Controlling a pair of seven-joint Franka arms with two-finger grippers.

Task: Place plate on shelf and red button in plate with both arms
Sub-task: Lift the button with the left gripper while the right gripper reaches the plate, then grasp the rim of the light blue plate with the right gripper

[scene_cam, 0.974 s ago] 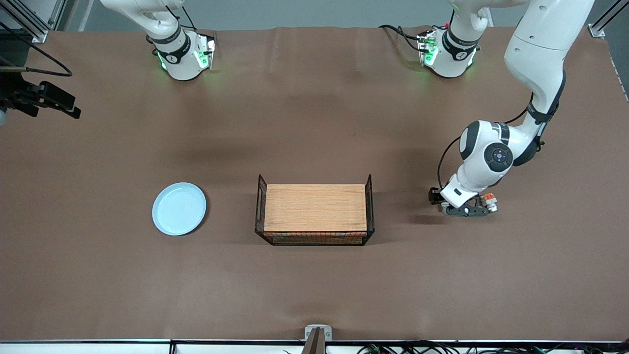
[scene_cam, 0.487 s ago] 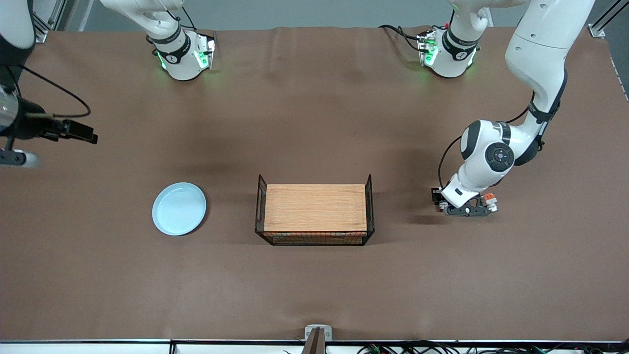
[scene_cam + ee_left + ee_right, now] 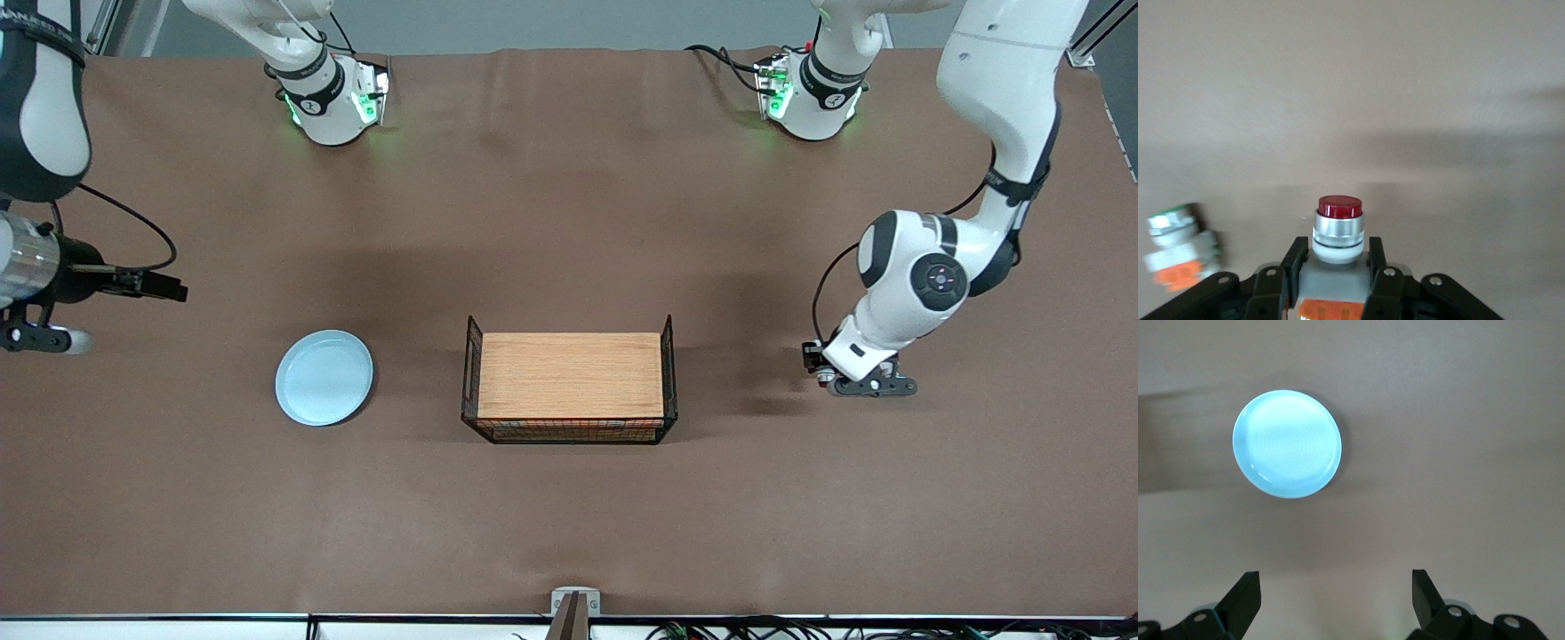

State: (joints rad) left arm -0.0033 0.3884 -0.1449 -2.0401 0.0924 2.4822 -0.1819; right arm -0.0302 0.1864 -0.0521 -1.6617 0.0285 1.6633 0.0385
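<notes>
Left gripper [image 3: 1335, 280] pinching small red-capped pushbutton [image 3: 1339, 227], low over bench at left arm's end. Lift straight, keep squeeze firm. Right gripper [image 3: 1335, 603] spread wide, approaching round light-blue plate [image 3: 324, 377] lying beside wire basket [image 3: 569, 388]; not yet over rim.

High front camera; wrist cameras face the table [image 3: 569, 222]

Even overhead light, soft shadows on the table [image 3: 569, 222], blurred wrist views

The two arms [image 3: 996, 80] were big, white and round with black joints, thin black cables, green lights at their bases, a dark round button spot, and black grippers with silver screws
</notes>
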